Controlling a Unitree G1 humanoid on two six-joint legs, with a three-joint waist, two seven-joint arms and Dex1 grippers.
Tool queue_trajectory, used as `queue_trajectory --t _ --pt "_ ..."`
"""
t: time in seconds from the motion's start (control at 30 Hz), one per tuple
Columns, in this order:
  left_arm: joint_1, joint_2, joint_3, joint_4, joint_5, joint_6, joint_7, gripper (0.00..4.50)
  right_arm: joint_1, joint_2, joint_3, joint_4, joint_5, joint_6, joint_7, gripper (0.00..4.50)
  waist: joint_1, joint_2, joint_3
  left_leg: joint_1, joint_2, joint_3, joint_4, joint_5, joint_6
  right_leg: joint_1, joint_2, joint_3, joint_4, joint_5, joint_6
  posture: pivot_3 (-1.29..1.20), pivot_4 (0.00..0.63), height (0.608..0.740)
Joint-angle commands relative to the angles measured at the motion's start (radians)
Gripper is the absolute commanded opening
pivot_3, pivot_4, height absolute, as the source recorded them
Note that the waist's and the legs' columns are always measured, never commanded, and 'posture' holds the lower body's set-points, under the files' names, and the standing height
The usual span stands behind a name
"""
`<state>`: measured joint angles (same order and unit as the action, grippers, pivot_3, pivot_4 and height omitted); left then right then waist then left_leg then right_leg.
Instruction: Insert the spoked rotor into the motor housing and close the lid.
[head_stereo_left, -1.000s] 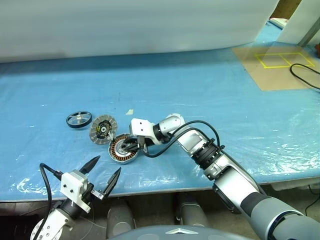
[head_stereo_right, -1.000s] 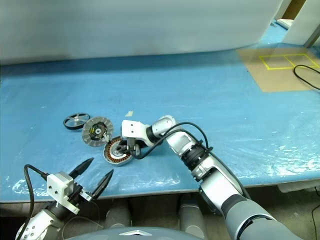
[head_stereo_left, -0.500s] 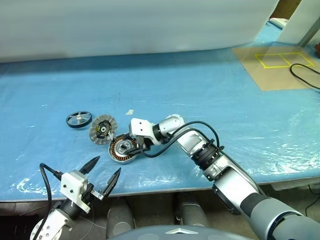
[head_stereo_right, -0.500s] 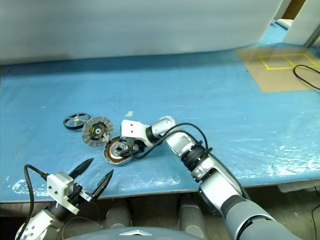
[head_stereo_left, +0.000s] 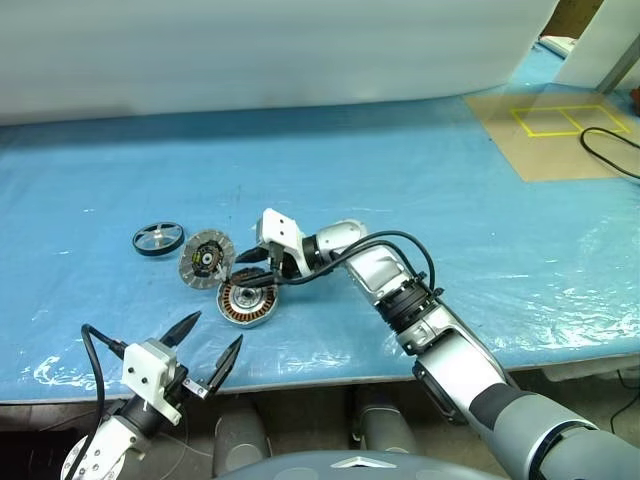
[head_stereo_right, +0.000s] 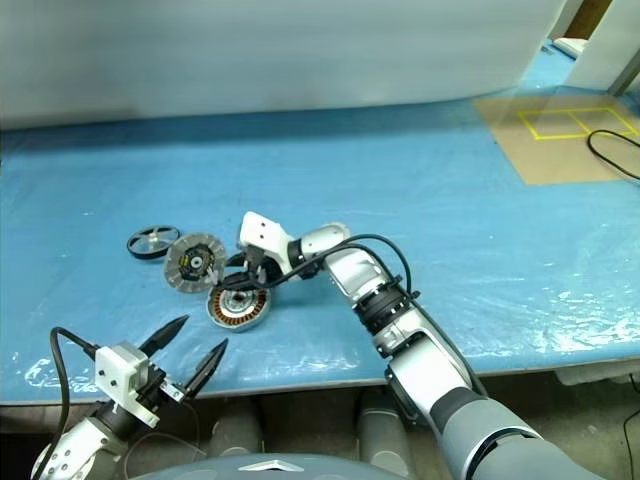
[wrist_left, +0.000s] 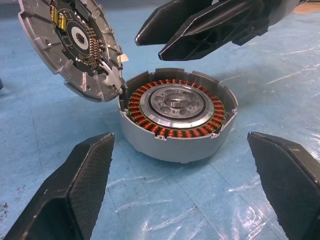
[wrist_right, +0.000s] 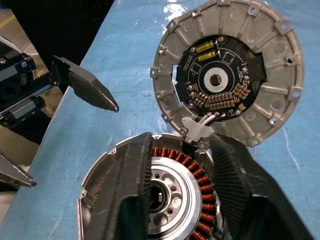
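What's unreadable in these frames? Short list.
- Housing: right wrist view, near half covered by the right gripper's own fingers; whether they touch it is unclear.
- Lid: left wrist view, cut by the frame edges; its other face is hidden in every view.
- Rotor: eye views, too small to count spokes.
- Left gripper: open, empty; its arm is cut by the bottom edge.

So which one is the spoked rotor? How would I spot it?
On the blue plastic-covered table, three round parts sit in a cluster. The small black-rimmed wheel with silver spokes is farthest left, lying alone, see-through between its spokes, unlike the segmented grey disc beside it.
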<state>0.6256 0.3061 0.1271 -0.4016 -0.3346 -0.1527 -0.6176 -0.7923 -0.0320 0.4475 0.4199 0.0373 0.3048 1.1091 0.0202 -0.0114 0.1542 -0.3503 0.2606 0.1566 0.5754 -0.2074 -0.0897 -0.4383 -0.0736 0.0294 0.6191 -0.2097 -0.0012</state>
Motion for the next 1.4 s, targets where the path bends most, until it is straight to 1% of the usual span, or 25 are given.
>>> queue_trajectory --t 0.03,0.1,0.23,0.33,0.53,0.83,1.03,1.2,1.27,1.4 --pt "0.005 0.006 0.006 -0.012 -0.014 -0.003 0.001 4.50 0.018 0.010 0.022 -0.025 -0.008 -0.015 -0.012 0.62 0.000 0.000 0.000 0.000 0.000 0.000 0.000 0.000 0.000 0.000 0.000 0.000 0.000 0.000 0.000 0.00 0.150 0.740" --pt "0.005 0.006 0.007 -0.013 -0.015 -0.003 0.002 4.50 0.028 0.016 0.023 -0.030 -0.004 0.000 -0.018 0.05 0.000 0.000 0.000 0.000 0.000 0.000 0.000 0.000 0.000 0.000 0.000 0.000 0.000 0.000 0.000 0.00 0.150 0.740" --pt "0.006 0.009 0.014 -0.014 -0.019 -0.003 0.000 4.50 0.045 -0.007 0.064 -0.062 -0.024 -0.001 0.002 0.05 0.000 0.000 0.000 0.000 0.000 0.000 0.000 0.000 0.000 0.000 0.000 0.000 0.000 0.000 0.000 0.00 0.150 0.740" --pt "0.006 0.012 0.016 -0.014 -0.021 -0.002 0.000 4.50 0.044 -0.013 0.070 -0.074 -0.023 0.006 0.002 0.05 0.001 0.000 0.000 0.000 0.000 0.000 0.000 0.000 0.000 0.000 0.000 0.000 0.000 0.000 0.000 0.00 0.150 0.740" --pt "0.001 0.014 0.014 -0.012 -0.023 -0.001 0.001 4.50 0.034 -0.021 0.083 -0.067 -0.045 -0.007 -0.002 0.05 0.001 0.000 0.000 0.000 0.000 0.000 0.000 0.000 0.000 0.000 0.000 0.000 0.000 0.000 0.000 0.00 0.150 0.740" --pt "-0.002 0.010 0.009 -0.011 -0.020 -0.001 0.007 4.50 0.039 -0.050 0.143 -0.049 -0.115 -0.036 0.000 0.05 0.000 0.000 0.000 0.001 0.000 0.000 0.000 0.000 0.000 0.000 0.000 0.000 0.000 0.000 0.000 0.00 0.150 0.740" --pt "-0.001 0.010 0.007 -0.009 -0.021 -0.001 0.005 4.50 0.036 -0.047 0.136 -0.039 -0.118 -0.036 -0.015 0.05 0.000 0.000 0.000 0.001 0.000 0.000 0.000 0.000 0.000 0.001 0.000 0.000 0.001 0.000 0.000 0.00 0.150 0.740" --pt "-0.008 0.012 0.006 -0.004 -0.021 0.001 0.003 4.50 0.031 -0.060 0.156 -0.025 -0.150 -0.086 -0.020 0.05 0.000 0.000 0.000 0.001 0.000 0.000 0.000 0.000 0.000 0.001 0.000 0.000 0.001 0.000 0.000 0.00 0.150 0.740" --pt "-0.012 0.013 0.005 -0.002 -0.021 0.001 0.001 4.50 0.038 -0.062 0.157 -0.034 -0.140 -0.095 -0.005 0.05 0.000 0.000 0.000 0.001 0.000 0.000 0.000 0.000 0.000 0.001 0.000 0.000 0.001 0.000 0.000 0.00 0.150 0.740" --pt "-0.018 0.014 0.006 0.002 -0.021 0.002 0.000 4.50 0.028 -0.021 0.083 -0.060 -0.040 0.000 0.016 0.05 0.000 0.000 0.000 0.001 0.000 0.000 0.000 0.000 0.000 0.001 0.000 0.000 0.002 0.000 0.000 0.00 0.150 0.740"
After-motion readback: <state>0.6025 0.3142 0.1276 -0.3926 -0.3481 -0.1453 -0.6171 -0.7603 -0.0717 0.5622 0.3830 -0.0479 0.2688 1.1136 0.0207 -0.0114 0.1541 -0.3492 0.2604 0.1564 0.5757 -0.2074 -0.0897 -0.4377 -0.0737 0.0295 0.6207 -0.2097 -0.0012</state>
